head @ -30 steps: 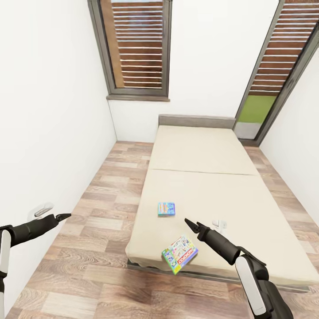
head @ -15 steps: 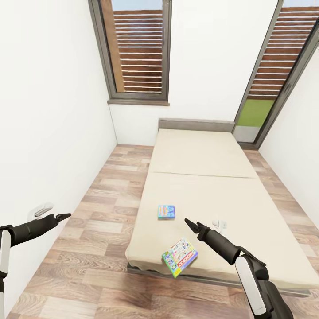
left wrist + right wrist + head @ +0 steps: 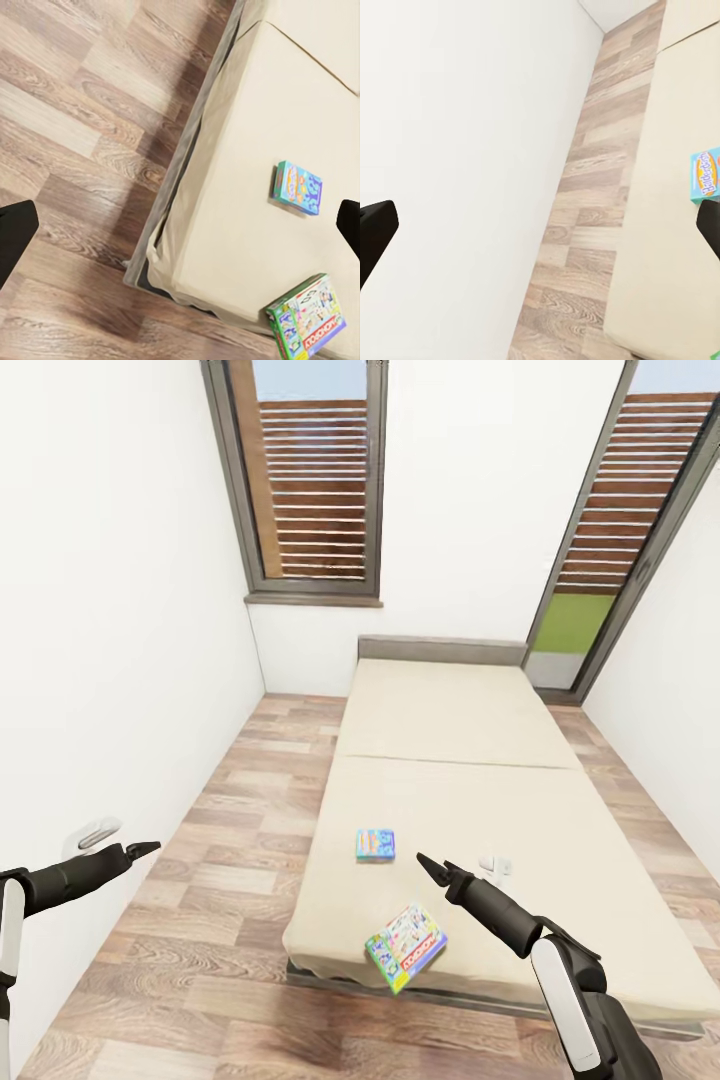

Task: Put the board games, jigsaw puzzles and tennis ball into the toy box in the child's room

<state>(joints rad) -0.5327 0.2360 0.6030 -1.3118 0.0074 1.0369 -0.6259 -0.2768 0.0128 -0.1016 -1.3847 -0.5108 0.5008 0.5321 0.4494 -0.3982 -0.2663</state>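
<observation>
two board games lie flat on the beige bed (image 3: 470, 800), near its near-left corner: a small blue box (image 3: 375, 845) farther in, a green-edged printed box (image 3: 405, 946) at the near edge. left gripper (image 3: 148, 847) and right gripper (image 3: 425, 863): both jaws spread wide, holding nothing.

A large plain beige mattress bed (image 3: 470, 800) with a low grey headboard stands lengthwise on the wood-plank floor, its headboard against the white wall below the slatted windows. Two small flat board game boxes lie on it, both toward its foot end. The blue board game box with orange-yellow art (image 3: 375, 845) (image 3: 298, 187) (image 3: 706, 175) rests flat, farther from the foot edge. The green-edged board game box with a white and red printed cover (image 3: 405, 946) (image 3: 307, 318) lies turned at an angle, right at the foot edge of the bed, well apart from the blue one.
</observation>
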